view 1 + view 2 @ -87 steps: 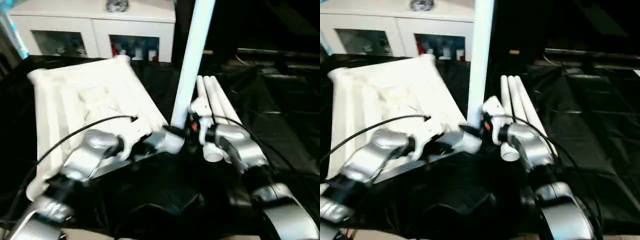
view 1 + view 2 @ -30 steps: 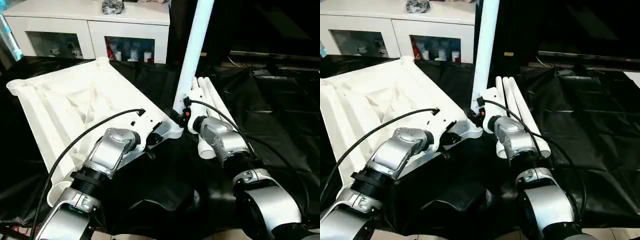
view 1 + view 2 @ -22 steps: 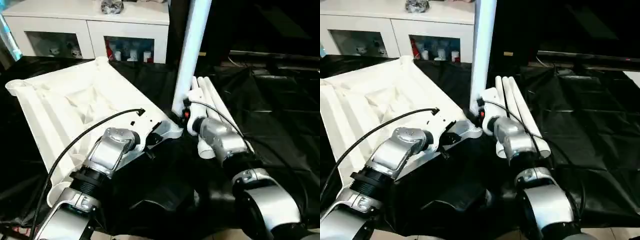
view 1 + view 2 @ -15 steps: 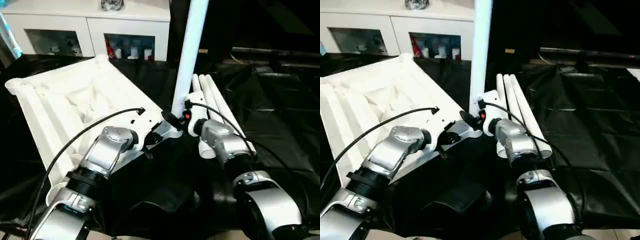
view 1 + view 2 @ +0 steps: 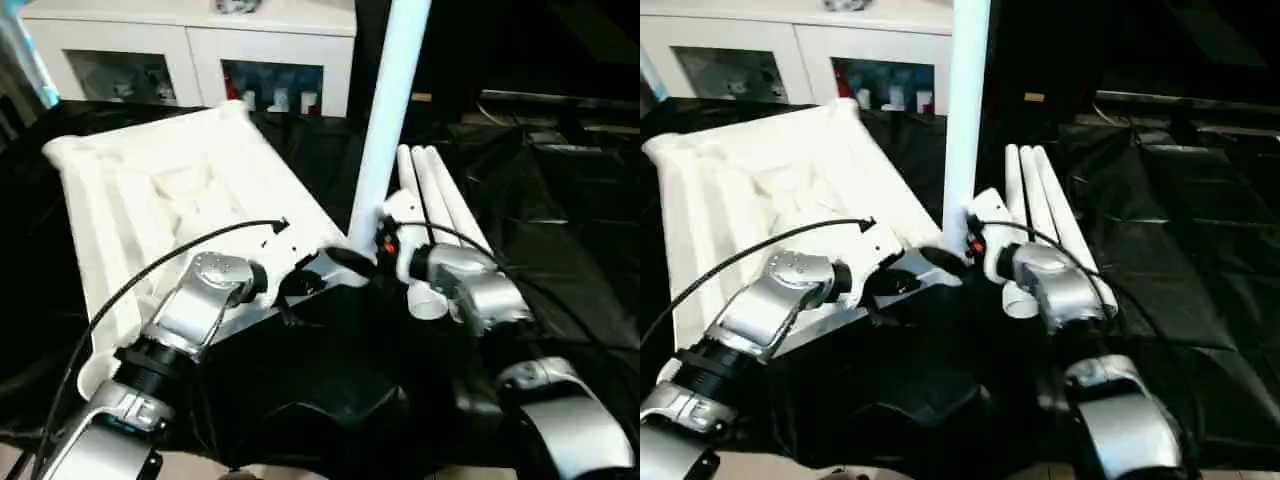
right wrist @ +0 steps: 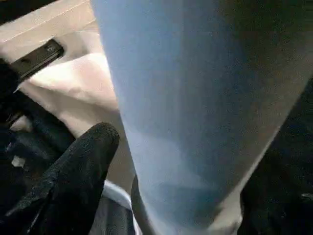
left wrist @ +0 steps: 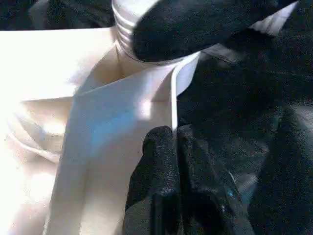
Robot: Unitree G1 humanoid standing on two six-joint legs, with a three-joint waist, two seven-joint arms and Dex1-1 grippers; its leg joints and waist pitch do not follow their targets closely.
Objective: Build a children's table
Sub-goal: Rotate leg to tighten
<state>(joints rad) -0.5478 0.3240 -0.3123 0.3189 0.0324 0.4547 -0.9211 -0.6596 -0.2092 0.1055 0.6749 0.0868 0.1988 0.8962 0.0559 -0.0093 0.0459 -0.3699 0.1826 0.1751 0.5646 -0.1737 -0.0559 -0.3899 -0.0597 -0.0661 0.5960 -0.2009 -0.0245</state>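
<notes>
The children's table lies in parts: its white ribbed tabletop point(image 5: 150, 200) rests underside up on black cloth. One white tube leg point(image 5: 387, 110) stands upright in the corner socket point(image 5: 345, 262) nearest me. My left gripper point(image 7: 174, 134) is shut on the tabletop's thin rim wall beside that socket. My right gripper point(image 5: 360, 262) sits at the leg's base, open. One black finger point(image 6: 83, 166) stands just off the tube point(image 6: 186, 98), and the far finger is hidden behind it. The left wrist view shows the leg's ridged end point(image 7: 128, 29) under that gripper's finger point(image 7: 195, 24).
Three more white legs point(image 5: 435, 195) lie side by side on the black cloth point(image 5: 570, 250) just right of the upright one. A white glass-door cabinet point(image 5: 190, 50) stands behind the tabletop. Dark equipment lies at the back right.
My right gripper's fingers have spread apart at the leg's base, while the leg stays upright in the socket. The left gripper keeps its hold. The camera has shifted slightly.
</notes>
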